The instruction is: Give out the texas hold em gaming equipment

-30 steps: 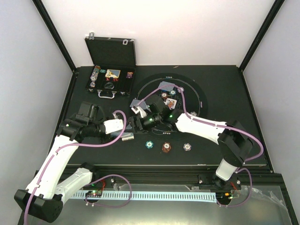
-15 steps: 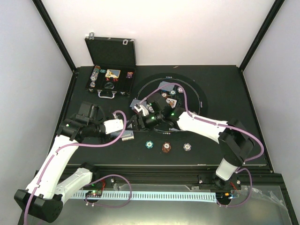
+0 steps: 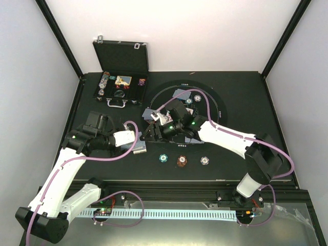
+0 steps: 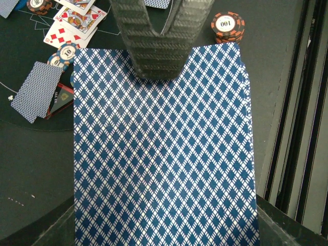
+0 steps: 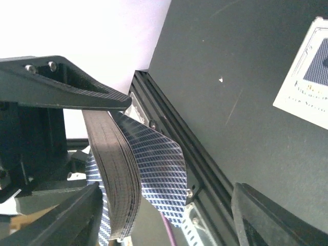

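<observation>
left gripper (image 4: 164,220): closed in on the two long edges of a deck of blue-backed playing cards (image 4: 164,143), holding it flat, backs toward the wrist camera. laid over the deck's far edge, a ridged grey finger (image 4: 159,46) of the right gripper (image 5: 165,195). right gripper itself: spread wide in its own view, no card seen pinched inside. close beside it, the deck edge-on with a top card (image 5: 159,164) curling away from the stack. whether lifted by that finger or only bent: cannot tell.

just beyond the deck's far right corner, a red-brown chip (image 4: 228,25) marked 100, near the table's railed edge. beyond the far left corner, a pale chip marked 10 (image 4: 66,52), touching a fan of face-up cards (image 4: 77,23) with diamonds and a court card. near those, a face-down card (image 4: 36,92) lying partly over a dark red piece, too hidden to name.

from above: both grippers meeting at the left rim of the round black mat (image 3: 220,110). nearer the arms, a row on the table (image 3: 241,154): teal chip (image 3: 163,157), the red-brown chip, white chip (image 3: 204,160), apart from one another. just left of the row, the pale edge of the held deck. at the far left corner, the black hinged case (image 3: 121,59), lid upright, chips inside.
</observation>
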Motion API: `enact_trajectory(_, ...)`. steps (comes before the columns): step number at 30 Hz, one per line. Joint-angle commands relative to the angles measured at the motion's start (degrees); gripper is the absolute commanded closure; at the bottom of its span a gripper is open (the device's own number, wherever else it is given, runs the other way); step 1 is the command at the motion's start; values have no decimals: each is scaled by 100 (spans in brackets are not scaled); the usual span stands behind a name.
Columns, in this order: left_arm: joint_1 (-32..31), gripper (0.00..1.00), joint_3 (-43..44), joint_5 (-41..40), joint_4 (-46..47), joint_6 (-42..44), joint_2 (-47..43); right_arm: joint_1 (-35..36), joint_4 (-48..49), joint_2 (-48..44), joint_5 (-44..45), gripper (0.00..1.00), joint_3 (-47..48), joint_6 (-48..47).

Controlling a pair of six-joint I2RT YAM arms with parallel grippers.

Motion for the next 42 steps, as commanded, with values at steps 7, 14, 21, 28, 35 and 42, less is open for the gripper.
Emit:
enact_trajectory(7, 25, 98, 71, 54, 9, -29, -31, 95, 342, -280, -206, 30, 118, 637)
enact_trajectory(14, 25, 98, 81, 59, 15, -21, -36, 279, 112, -112, -69, 30, 317, 574)
enact_trajectory(21, 25, 98, 77, 51, 20, -21, -18, 381, -58, 122, 40, 30, 507, 555)
enact_trajectory(28, 24, 98, 59, 14, 17, 0, -28, 426, -57, 243, 33, 37, 605, 580)
enact_trajectory(35, 25, 98, 114, 42, 20, -19, -14, 427, -602, 343, 355, 41, 750, 295)
enact_trajectory(42, 25, 98, 112, 39, 17, -21, -52, 364, -848, 300, 413, 44, 771, 101)
